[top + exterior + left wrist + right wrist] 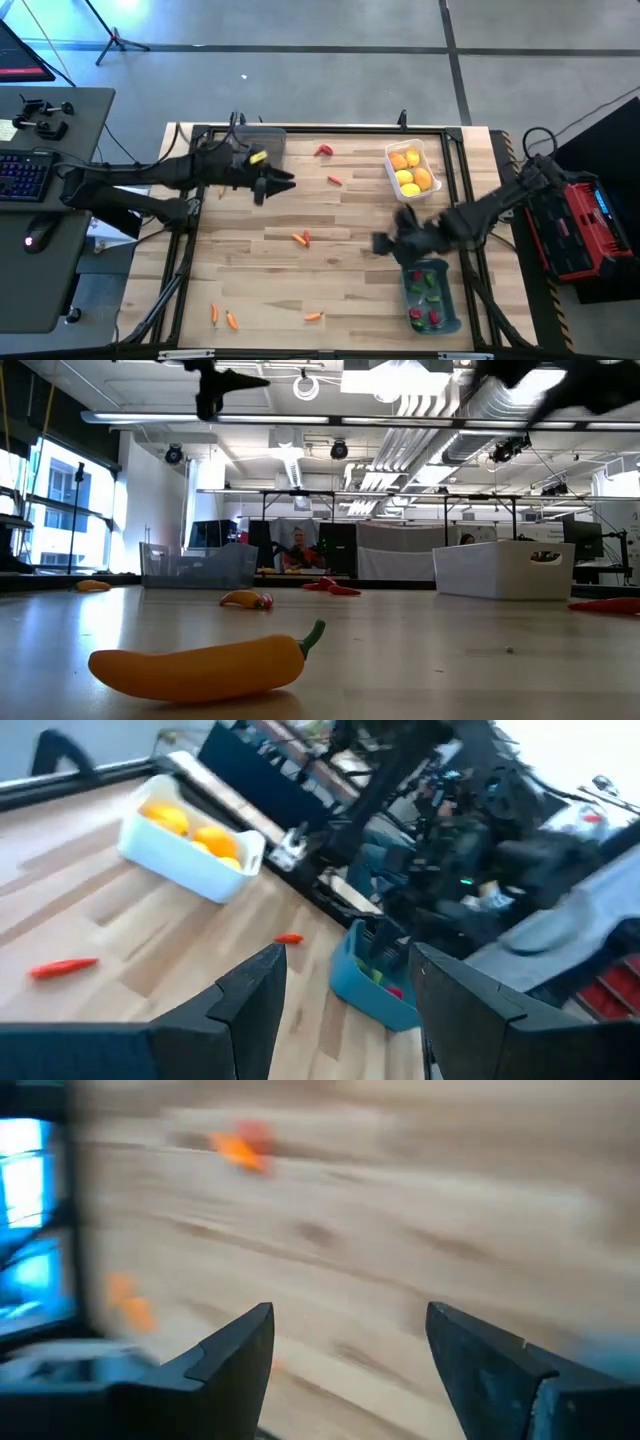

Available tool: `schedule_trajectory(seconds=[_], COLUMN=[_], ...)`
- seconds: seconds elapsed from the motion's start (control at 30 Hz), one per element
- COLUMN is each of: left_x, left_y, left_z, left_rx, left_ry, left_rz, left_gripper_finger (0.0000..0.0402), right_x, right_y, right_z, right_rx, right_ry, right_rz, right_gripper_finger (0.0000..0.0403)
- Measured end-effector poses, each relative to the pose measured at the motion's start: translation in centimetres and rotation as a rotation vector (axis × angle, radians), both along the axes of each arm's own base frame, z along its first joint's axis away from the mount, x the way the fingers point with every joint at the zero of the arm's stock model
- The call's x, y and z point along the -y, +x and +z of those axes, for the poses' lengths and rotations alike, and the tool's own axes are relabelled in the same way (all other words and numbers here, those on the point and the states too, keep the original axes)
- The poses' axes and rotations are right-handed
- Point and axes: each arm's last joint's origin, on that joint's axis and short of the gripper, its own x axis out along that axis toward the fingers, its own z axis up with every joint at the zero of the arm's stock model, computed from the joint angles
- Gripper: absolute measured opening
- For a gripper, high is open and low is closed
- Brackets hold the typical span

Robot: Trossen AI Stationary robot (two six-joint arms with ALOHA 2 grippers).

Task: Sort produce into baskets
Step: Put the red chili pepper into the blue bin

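Your left gripper [283, 183] is up in the air just beside the clear grey basket [262, 140] at the far left of the table [350, 270], fingers spread with nothing between them. Nothing sits in that basket.

Your right gripper [385, 243] hangs over the table just off the blue basket [432, 296], also spread wide and empty in its wrist view. That blue one has green and red peppers in it.

The white basket [413, 168] at the far right holds the yellow-orange fruits [408, 177].

Loose stuff on the wood: a red pepper [324, 151] and a smaller red piece [335, 181] near the far edge, an orange and red pair [302, 238] mid-table, two orange peppers at the near left, and one more orange pepper near the front edge. From the low view there's a yellow-orange pepper [205, 665] lying right in front of the camera.
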Motion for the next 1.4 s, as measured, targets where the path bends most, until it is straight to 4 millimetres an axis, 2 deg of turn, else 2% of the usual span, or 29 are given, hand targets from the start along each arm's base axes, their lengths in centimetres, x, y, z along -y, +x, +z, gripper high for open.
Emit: schedule_trajectory(seconds=[0.1, 0.2, 0.4, 0.57, 0.7, 0.83, 0.93, 1.03, 1.07, 1.23, 1.33, 1.4], left_x=[-2.3, -4.8, -10.6, -14.7, -17.2, -19.9, -22.2, -23.6, -24.0, -25.7, -25.8, -25.8], left_y=[1.3, 2.9, 6.8, 10.6, 13.1, 14.1, 14.1, 13.5, 13.3, 13.6, 14.4, 14.6], left_z=[-0.3, -1.2, -3.6, -6.8, -10.0, -11.9, -12.4, -13.2, -13.6, -15.8, -17.2, -17.1], left_rx=[-0.118, -0.291, -0.49, -0.606, -0.681, -0.747, -0.724, -0.732, -0.743, -0.685, -0.624, -0.631], left_ry=[-0.05, -0.047, -0.017, -0.056, -0.009, 0.092, 0.145, 0.172, 0.182, 0.164, 0.12, 0.13], left_rz=[-0.029, -0.007, 0.118, 0.138, 0.125, 0.2, 0.214, 0.192, 0.184, 0.201, 0.148, 0.137], left_gripper_finger=[0.02, 0.02, 0.02, 0.02, 0.02, 0.0177, 0.0124, 0.0036, 0.0018, 0.0003, 0.0001, 0.0], right_x=[3.1, 6.7, 12.6, 15.8, 17.1, 17.5, 17.3, 16.9, 16.7, 16.6, 16.8, 17.0], right_y=[2.6, 3.5, 2.3, 0.9, 0.4, 0.3, 0.7, 1.2, 1.4, 3.1, 4.4, 5.3], right_z=[0.9, 1.3, 3.4, 5.7, 6.3, 6.3, 6.1, 5.9, 6.0, 5.6, 5.3, 5.2], right_rx=[0.133, 0.148, 0.184, 0.292, 0.319, 0.328, 0.333, 0.343, 0.354, 0.395, 0.458, 0.504], right_ry=[-0.079, -0.146, -0.303, -0.403, -0.456, -0.421, -0.388, -0.377, -0.387, -0.431, -0.415, -0.415], right_rz=[0.042, 0.024, 0.084, 0.092, 0.088, 0.029, 0.003, -0.075, -0.102, -0.226, -0.271, -0.275], right_gripper_finger=[0.0252, 0.0252, 0.0252, 0.0252, 0.0252, 0.0252, 0.0252, 0.0252, 0.0252, 0.0252, 0.0252, 0.0252])
